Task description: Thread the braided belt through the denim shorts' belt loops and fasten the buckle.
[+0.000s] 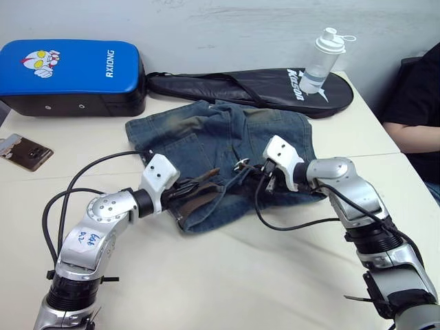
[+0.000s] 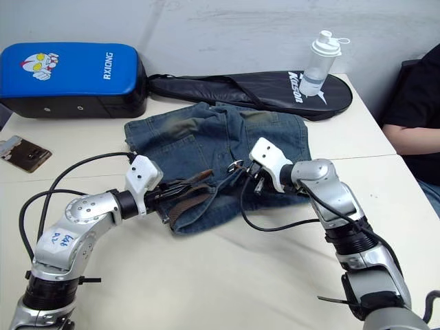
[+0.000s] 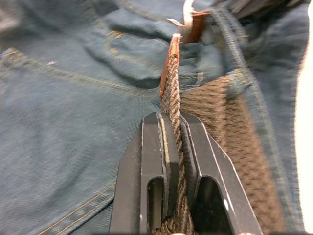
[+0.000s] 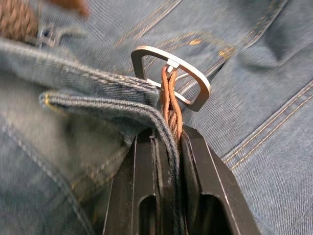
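The faded denim shorts [image 1: 206, 134] lie flat mid-table, waistband toward me. The brown braided belt [image 1: 198, 199] runs along the waistband. My left gripper [image 3: 168, 117] is shut on the belt's strap just behind its leather tip [image 3: 169, 66]. Beside it, the wider stretch of belt [image 3: 230, 122] passes under a belt loop [image 3: 237, 81]. My right gripper [image 4: 168, 132] is shut on the belt's end right behind the silver buckle [image 4: 171, 73], with a fold of denim waistband edge [image 4: 98, 100] pinched in too. The buckle [image 1: 240, 164] sits between the two grippers over the shorts.
A blue pad [image 1: 69, 69] lies at the back left and a black racket bag [image 1: 261, 86] with a clear bottle [image 1: 323, 62] at the back. A phone [image 1: 24, 151] is at the left edge. A person [image 1: 419, 103] sits at the right.
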Tool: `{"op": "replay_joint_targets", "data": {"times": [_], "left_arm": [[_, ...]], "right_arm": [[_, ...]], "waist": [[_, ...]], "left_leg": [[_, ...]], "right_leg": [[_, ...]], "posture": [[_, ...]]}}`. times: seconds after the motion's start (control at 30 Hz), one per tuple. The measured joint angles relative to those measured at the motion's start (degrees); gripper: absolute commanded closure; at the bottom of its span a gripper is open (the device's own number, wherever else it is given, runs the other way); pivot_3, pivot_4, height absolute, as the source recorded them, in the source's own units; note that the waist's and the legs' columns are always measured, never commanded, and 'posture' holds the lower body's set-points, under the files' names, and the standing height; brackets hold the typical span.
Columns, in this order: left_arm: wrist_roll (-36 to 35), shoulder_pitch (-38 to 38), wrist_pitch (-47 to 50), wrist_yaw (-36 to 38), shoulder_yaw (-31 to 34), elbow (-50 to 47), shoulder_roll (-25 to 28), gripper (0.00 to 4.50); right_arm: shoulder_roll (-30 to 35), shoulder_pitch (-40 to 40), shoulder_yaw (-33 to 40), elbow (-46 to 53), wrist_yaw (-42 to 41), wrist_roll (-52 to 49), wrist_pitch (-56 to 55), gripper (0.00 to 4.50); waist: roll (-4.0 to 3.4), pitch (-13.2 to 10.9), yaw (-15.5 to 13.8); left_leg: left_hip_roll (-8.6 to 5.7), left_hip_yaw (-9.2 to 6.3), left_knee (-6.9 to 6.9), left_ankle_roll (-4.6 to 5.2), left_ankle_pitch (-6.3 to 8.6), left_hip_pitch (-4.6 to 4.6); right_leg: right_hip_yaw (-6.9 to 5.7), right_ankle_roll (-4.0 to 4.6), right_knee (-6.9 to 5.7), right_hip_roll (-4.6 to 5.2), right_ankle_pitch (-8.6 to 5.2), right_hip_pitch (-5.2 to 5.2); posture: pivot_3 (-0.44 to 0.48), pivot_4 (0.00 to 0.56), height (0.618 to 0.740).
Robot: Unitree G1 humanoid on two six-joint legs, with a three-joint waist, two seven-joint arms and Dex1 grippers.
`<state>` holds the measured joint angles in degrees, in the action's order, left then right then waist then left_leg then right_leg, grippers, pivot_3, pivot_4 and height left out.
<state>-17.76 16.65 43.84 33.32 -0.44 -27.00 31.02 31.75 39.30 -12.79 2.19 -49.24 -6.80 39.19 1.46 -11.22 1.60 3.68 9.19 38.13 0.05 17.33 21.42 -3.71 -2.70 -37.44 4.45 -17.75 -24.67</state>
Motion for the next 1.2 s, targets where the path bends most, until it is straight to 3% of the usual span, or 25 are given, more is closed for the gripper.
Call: {"op": "replay_joint_targets", "data": {"times": [0.4, 0.83, 1.2], "left_arm": [[0.5, 3.6, 0.6, -4.0, -2.9, 1.5, -3.7, 4.50], [4.4, 9.1, -4.0, -6.2, -5.4, 9.9, -7.4, 4.50], [3.1, 6.3, -3.3, -8.9, 0.2, 6.2, -7.8, 4.50]], "right_arm": [[-1.0, 0.6, 2.5, 0.0, 2.1, -3.7, 3.4, 4.43], [-0.9, 0.6, 2.5, 2.7, 2.5, -5.4, 4.7, 4.43], [-0.6, 0.1, 2.7, 4.8, 6.7, -5.5, 9.4, 4.43]], "waist": [[0.00, 0.0, 0.0], [0.00, 0.0, 0.1], [0.00, 0.0, 0.0]], "left_leg": [[0.00, 0.00, -0.01, 0.00, 0.00, 0.01], [0.01, 0.02, -0.04, 0.00, 0.00, 0.03], [0.01, 0.01, -0.04, 0.00, 0.00, 0.04]], "right_leg": [[0.00, 0.00, 0.01, -0.02, 0.00, -0.01], [-0.01, 0.00, 0.02, -0.04, 0.00, -0.04], [-0.01, 0.00, 0.04, -0.01, 0.00, -0.03]], "posture": [[0.000, 0.150, 0.740], [0.000, 0.150, 0.740], [0.000, 0.150, 0.740]]}}
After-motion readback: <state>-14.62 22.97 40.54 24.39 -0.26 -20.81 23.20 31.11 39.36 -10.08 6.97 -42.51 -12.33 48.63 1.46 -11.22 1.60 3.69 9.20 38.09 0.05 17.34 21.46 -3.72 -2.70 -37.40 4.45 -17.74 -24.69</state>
